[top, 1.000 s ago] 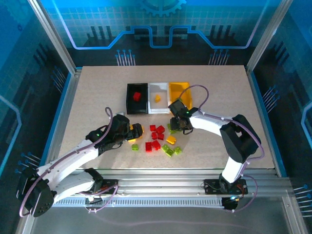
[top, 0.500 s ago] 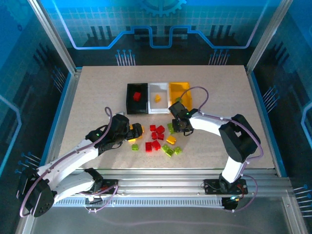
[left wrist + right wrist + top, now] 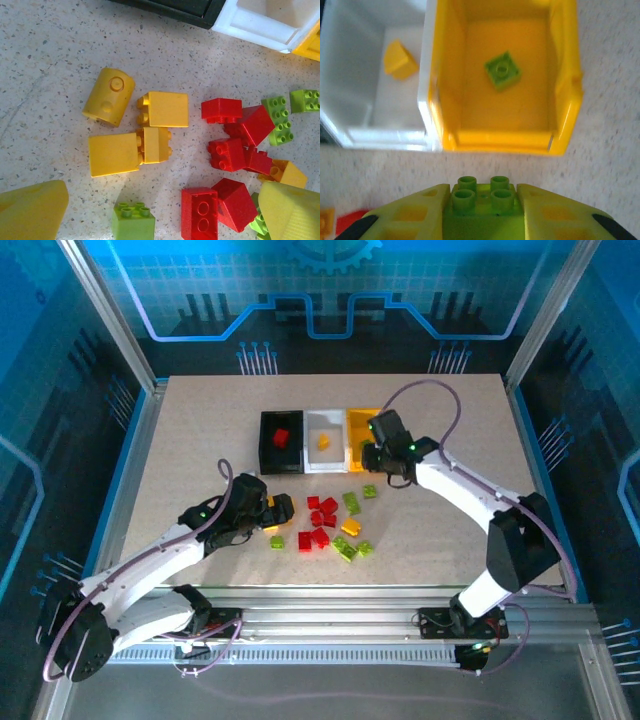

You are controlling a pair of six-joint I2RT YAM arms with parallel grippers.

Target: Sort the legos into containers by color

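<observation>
Right pincer (image 3: 483,222) clenches a green brick (image 3: 482,197), apparently short of the yellow bin (image 3: 566,75) at upper frame; center above it before releasing.

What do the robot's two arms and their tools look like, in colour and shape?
The left arm and the right arm have white tubular links with black joints, and a lilac cable loops along each. A green light glows near each wrist. The left tool has yellow wedge-shaped fingers; the right tool has yellow-green ones with black patches.
</observation>
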